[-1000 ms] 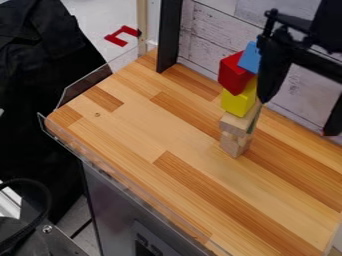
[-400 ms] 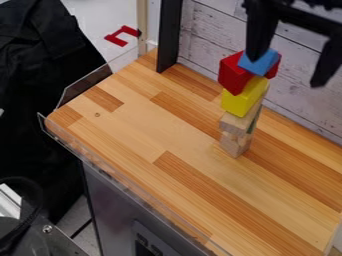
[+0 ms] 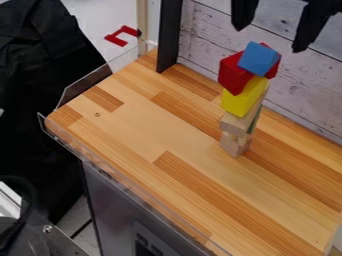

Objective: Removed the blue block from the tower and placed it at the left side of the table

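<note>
Hand (image 3: 269, 40) lifted (spread), blue block (image 3: 258, 59) — topmost

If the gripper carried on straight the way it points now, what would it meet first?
Probably the blue block atop the tower: the open gripper points down toward it. Depth is unclear from this one view, so it might pass in front or behind.

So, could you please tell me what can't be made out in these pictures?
All in the camera view:
- Whether the red parts form one block: the blue block covers their middle.
- Green piece's full shape: wooden blocks hide most.
- Gripper's upper part: cut off by the top edge.
</note>
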`<state>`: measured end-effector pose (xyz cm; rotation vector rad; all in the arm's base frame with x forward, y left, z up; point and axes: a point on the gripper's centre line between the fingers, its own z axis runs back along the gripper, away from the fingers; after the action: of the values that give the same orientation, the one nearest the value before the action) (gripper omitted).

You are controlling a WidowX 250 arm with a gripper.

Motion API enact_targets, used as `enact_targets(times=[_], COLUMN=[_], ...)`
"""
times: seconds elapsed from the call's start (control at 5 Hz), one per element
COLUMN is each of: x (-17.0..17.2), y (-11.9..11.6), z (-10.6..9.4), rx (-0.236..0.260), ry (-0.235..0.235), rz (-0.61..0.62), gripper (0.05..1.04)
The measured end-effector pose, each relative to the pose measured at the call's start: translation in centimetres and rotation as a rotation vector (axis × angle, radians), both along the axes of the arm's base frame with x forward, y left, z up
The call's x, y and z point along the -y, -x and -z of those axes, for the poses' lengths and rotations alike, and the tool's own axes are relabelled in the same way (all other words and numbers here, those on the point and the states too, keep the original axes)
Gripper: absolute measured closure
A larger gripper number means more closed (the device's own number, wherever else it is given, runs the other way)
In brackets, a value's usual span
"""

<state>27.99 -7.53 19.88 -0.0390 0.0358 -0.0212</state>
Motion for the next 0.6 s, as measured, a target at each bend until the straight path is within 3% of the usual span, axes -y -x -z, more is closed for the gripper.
enact_targets(times=[0.4,0.6], x=[-1.19,-1.19], y=[-1.01,-1.05], z=[-0.18,-0.23], rx=[0.007,0.005], ry=[-0.005,0.018], rz=[0.019,0.019], gripper=[0.085,0.085])
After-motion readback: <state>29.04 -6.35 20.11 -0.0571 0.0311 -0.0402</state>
